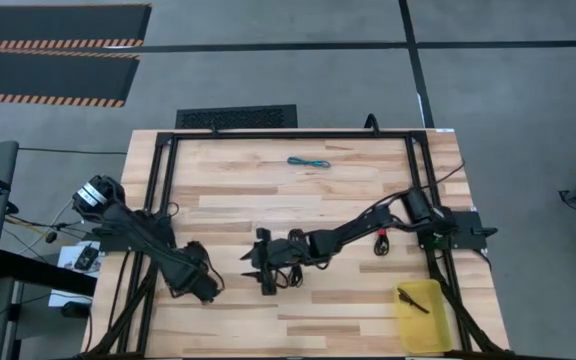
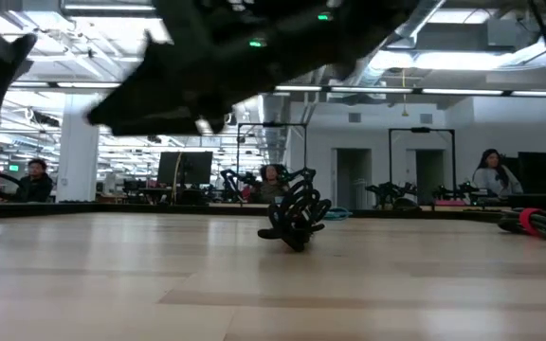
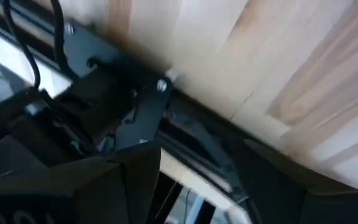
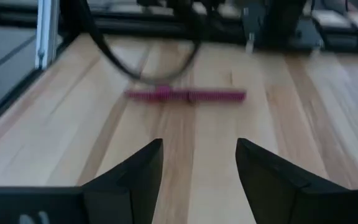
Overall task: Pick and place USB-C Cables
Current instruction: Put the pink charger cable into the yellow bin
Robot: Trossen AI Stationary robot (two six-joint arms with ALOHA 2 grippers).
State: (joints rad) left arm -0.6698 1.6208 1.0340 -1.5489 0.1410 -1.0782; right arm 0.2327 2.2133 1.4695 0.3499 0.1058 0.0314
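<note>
My right gripper (image 1: 260, 265) reaches across to the table's middle, low over the wood and open (image 4: 199, 146). Its wrist view shows a pink cable (image 4: 185, 94) lying flat and crosswise ahead of the fingers, untouched. A teal-blue cable (image 1: 308, 162) lies near the far edge. A black cable with red bands (image 1: 381, 245) lies beside the right arm, and another black cable (image 1: 413, 298) rests inside the yellow bin (image 1: 438, 330). A black coiled bundle (image 2: 295, 220) sits on the wood in the low view. My left gripper (image 1: 206, 287) moves at the near left, open (image 3: 201, 168).
A black metal frame (image 1: 268, 134) borders the table's far edge and sides. The yellow bin sits at the near right corner. My left arm's black cord (image 4: 160, 71) loops above the pink cable. Bare wood shows between the teal cable and the right arm. People sit in the room behind.
</note>
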